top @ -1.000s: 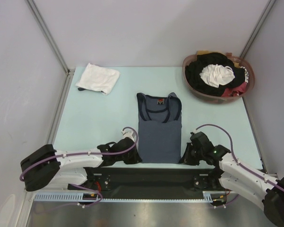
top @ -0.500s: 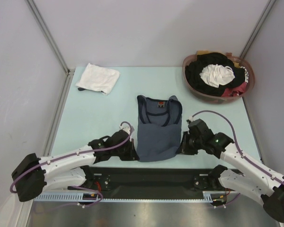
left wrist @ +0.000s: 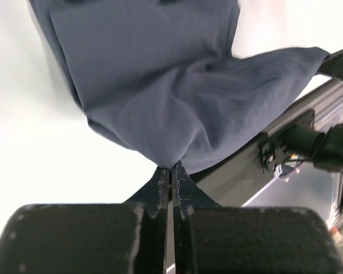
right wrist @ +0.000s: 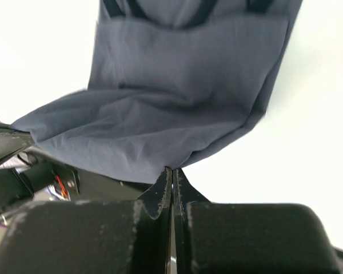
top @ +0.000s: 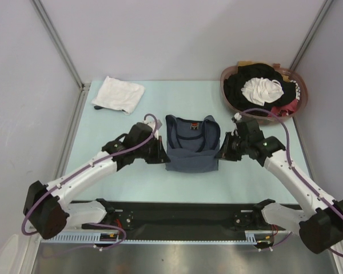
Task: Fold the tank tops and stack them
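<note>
**Top view.** The slate grey-blue tank top (top: 191,151) lies mid-table, straps and navy-trimmed neck at the far end, with a small red label seen at the neckline. Its hem edge is held up off the table and hangs over the lower body of the garment. The left gripper (top: 159,153) is placed at the cloth's left edge and the right gripper (top: 222,153) at its right edge. The grips themselves cannot be made out from above.

**Wrist views.** What the overhead hides is shown here. On each side the fingers are pressed together with no gap, a corner of grey-blue cloth pinched into a peak between the tips. The fabric is seen sagging in a loose fold between the two grips. Below it the flat part of the top rests on the table.

**Surface and room.** The table (top: 114,165) is pale blue-green, with a black base plate (top: 183,214) along its near edge. A folded white tank top (top: 118,94) lies at the far left corner, well apart from the grey-blue one. A pink oval basket (top: 227,94) stands at the far right, heaped with black, white and red clothes. The area is enclosed by plain pale walls and metal posts.
</note>
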You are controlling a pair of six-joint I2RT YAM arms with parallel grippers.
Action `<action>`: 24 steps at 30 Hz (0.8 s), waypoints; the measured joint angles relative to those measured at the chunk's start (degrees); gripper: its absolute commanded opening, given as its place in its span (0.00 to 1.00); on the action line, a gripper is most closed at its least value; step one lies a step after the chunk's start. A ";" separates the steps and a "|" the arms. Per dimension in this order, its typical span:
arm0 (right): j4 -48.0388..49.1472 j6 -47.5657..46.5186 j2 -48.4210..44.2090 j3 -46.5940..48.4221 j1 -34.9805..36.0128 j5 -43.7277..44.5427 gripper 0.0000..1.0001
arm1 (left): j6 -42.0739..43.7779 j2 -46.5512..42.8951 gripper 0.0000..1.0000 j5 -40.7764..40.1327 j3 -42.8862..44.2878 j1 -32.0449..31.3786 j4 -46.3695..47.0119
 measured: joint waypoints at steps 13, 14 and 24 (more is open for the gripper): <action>4.22 -4.52 15.58 14.95 -7.61 -3.48 0.00 | 6.19 16.61 0.00 5.01 15.61 10.64 -0.28; 4.63 -4.52 16.65 15.47 -7.93 -3.72 0.00 | 6.40 17.97 0.00 5.49 16.44 11.37 -0.33; 8.39 -4.39 27.08 22.36 -11.15 -5.38 0.00 | 8.07 30.16 0.00 7.80 28.37 15.69 -0.28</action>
